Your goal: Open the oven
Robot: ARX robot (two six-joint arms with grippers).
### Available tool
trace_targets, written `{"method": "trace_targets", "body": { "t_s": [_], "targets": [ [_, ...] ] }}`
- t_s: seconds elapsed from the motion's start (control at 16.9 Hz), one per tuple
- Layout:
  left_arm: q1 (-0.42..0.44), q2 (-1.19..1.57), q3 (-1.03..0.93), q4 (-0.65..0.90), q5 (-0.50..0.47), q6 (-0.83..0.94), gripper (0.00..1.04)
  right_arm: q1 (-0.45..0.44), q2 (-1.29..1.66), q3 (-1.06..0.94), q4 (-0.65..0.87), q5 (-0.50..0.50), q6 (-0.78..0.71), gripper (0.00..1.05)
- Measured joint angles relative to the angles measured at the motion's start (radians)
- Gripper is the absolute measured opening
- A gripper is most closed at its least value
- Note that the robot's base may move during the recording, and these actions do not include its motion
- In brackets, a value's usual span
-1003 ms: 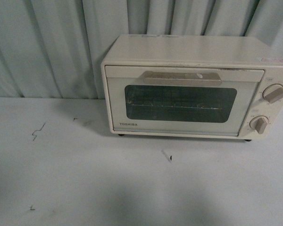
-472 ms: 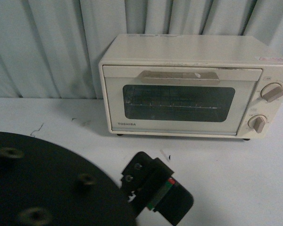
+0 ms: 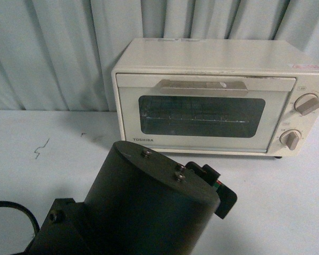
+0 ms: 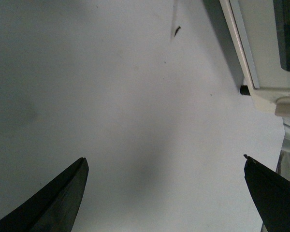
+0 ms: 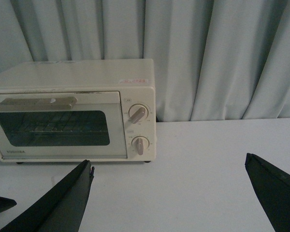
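1. We see the oven at the far right of the table, against the curtain, door shut.
2. Our left gripper hangs over the table near the oven's corner, fingers spread wide.
3. Our right gripper faces the oven, fingers likewise spread.

— Which colours do you have on screen?
— I see a cream-white oven. The door glass is dark, almost black, and the knobs are beige.
— And around it?
— I read the tabletop as white with a few small dark scuffs. The curtain is pale grey-green with vertical folds, and the arm in front is matte black. The left end effector and right end effector both show black fingers.
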Motion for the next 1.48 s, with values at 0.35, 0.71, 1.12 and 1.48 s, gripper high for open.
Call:
{"method": "trace_targets", "body": {
  "t_s": [0.35,0.71,1.12,1.48],
  "targets": [
    [0.094,0.092,0.07,0.019,0.02,0.018,0.98,0.0,0.0,0.0,0.0,0.0,0.0,0.98],
    [0.187,0.146,0.118,0.069,0.041,0.001,0.98,0.0,0.0,0.0,0.0,0.0,0.0,0.98],
    [0.26,0.174,0.116,0.1,0.04,-0.034,0.98,0.0,0.0,0.0,0.0,0.0,0.0,0.98],
    [0.25,0.178,0.1,0.116,0.037,-0.055,0.98,0.0,0.0,0.0,0.0,0.0,0.0,0.98]
  ]
}}
